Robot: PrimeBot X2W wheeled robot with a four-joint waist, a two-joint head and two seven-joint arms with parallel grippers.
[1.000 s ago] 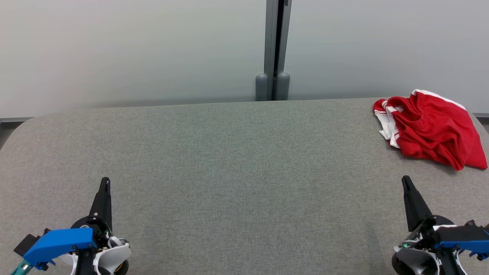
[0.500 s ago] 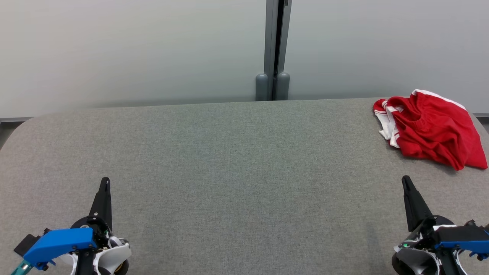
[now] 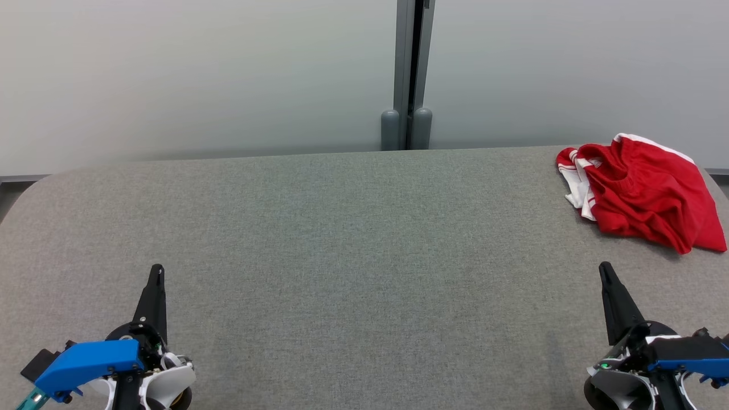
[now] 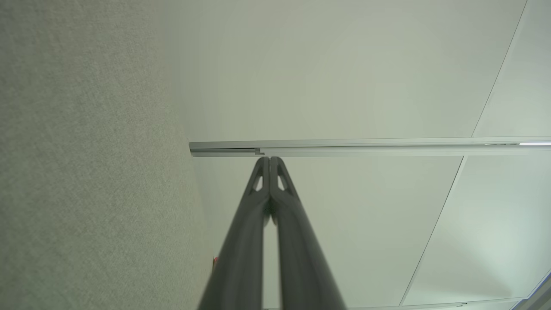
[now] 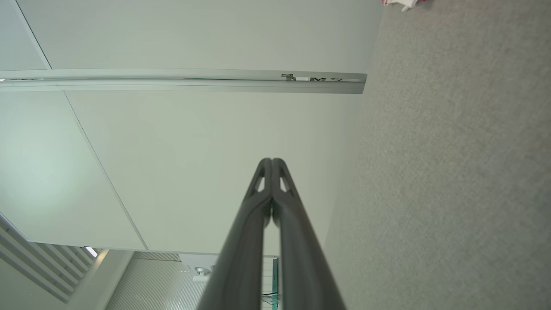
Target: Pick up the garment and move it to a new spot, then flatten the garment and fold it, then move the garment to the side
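A crumpled red garment [image 3: 643, 191] with white trim lies at the far right of the grey table [image 3: 353, 239], close to its right edge. A sliver of the garment [image 5: 398, 2] shows at the top of the right wrist view. My left gripper [image 3: 156, 269] hovers shut and empty over the near left of the table, far from the cloth. My right gripper [image 3: 605, 266] sits shut and empty at the near right, a short way in front of the garment. In each wrist view the fingers [image 4: 270, 160] [image 5: 272, 161] are pressed together.
A pale wall with a grey vertical post [image 3: 407, 74] stands right behind the table's far edge. The table's corners are rounded at the left [image 3: 34, 188]. Wide bare felt stretches between the two grippers.
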